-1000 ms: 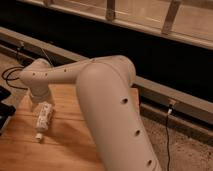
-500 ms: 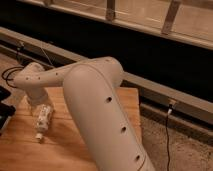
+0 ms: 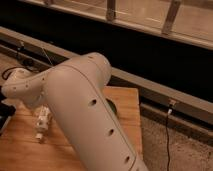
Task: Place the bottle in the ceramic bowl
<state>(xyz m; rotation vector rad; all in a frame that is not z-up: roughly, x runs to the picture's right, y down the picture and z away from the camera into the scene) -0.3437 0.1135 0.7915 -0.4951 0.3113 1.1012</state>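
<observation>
The small white bottle (image 3: 43,121) lies, cap end toward the camera, on the left part of the wooden table (image 3: 125,107). Above it is my gripper (image 3: 40,110), which is part open below the white wrist (image 3: 22,90). My bulky white arm (image 3: 85,115) crosses the middle of the view. A dark rounded sliver at the arm's right edge looks like the ceramic bowl (image 3: 111,106). The arm hides most of the bowl, which lies to the right of the bottle.
A dark object (image 3: 5,112) sits at the table's left edge. Behind the table run a dark wall and a metal rail (image 3: 150,87). A thin cable (image 3: 167,135) hangs down over the speckled floor (image 3: 180,150) on the right.
The arm's elbow has swung left and closer to the camera, covering more of the table. The bottle and gripper have stayed almost where they were.
</observation>
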